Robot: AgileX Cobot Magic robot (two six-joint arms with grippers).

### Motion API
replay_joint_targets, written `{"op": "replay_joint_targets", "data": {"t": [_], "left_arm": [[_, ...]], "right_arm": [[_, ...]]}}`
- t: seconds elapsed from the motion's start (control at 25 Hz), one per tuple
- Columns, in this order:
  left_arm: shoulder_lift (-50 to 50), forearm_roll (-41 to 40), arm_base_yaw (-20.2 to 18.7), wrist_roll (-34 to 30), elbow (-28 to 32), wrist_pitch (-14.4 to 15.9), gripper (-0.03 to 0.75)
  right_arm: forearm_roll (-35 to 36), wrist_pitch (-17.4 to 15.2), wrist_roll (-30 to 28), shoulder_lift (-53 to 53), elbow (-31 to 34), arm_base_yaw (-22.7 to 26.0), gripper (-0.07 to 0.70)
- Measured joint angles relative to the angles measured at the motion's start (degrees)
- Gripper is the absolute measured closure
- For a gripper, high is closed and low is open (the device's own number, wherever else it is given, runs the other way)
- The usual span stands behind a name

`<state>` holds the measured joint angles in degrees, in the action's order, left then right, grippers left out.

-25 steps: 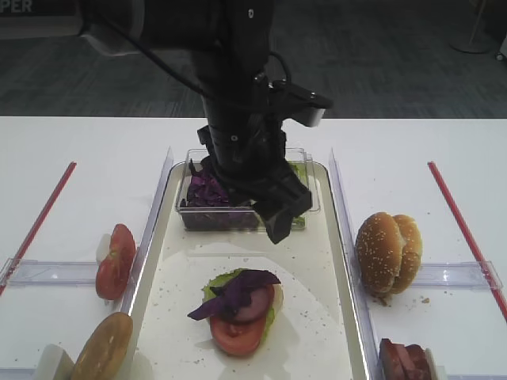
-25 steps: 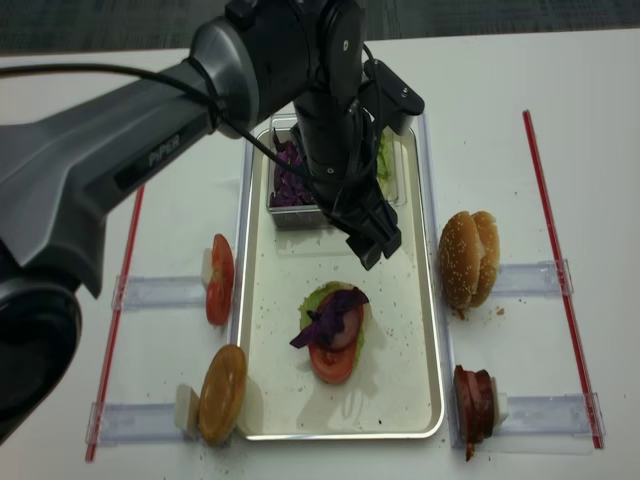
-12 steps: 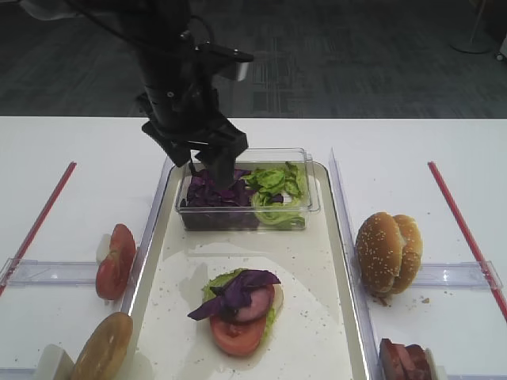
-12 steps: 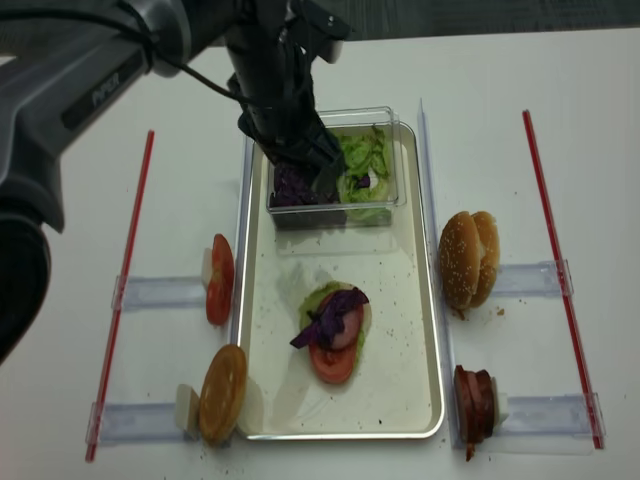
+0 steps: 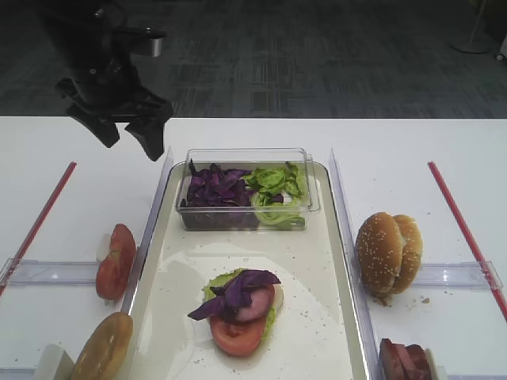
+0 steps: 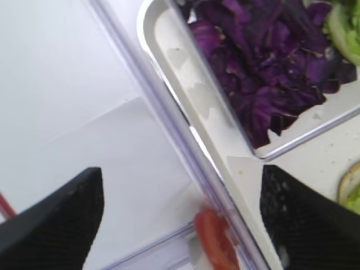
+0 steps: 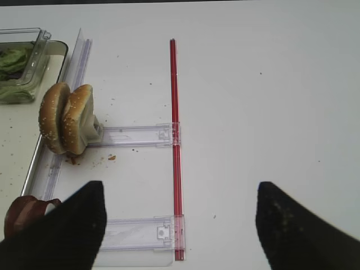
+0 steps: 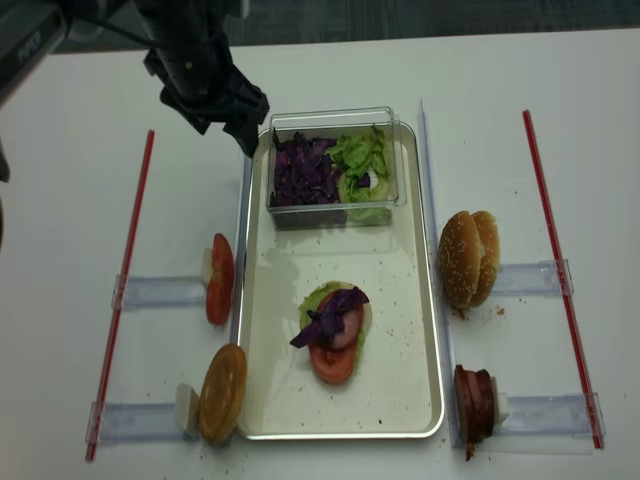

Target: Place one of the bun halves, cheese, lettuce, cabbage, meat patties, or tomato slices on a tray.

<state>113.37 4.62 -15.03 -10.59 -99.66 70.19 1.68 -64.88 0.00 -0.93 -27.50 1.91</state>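
Hovered spread and empty, left pincer over white counter beyond cream metal-rimmed tray's far-left corner, nearest the bin of purple cabbage to its right.

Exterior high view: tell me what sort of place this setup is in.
Probably a lab or office test bench staged as a burger station, not a real kitchen. Ingredients sit in marked spots on a white table, around a tray bounded by red strips; grey office carpet lies behind.
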Motion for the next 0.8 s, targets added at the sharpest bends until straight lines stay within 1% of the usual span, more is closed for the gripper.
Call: {"op": "replay_joint_targets", "data": {"t": [0.2,0.44,0.56,0.8], "left_arm": [[0.0,0.0,5.1,0.0,0.0,0.0,0.189],[0.0,0.0,9.7,0.0,0.0,0.0,0.189],[0.0,0.0,11.0,0.0,0.0,0.0,0.19],[0.0,-1.6,11.2,0.0,0.0,0.0,0.19]], "right_arm": [[0.0,0.0,0.0,0.0,0.0,0.0,0.061],[0.0,0.0,0.0,0.0,0.0,0.0,0.061],[0.0,0.0,0.0,0.0,0.0,0.0,0.061],[0.0,0.0,0.0,0.0,0.0,0.0,0.061]]}}
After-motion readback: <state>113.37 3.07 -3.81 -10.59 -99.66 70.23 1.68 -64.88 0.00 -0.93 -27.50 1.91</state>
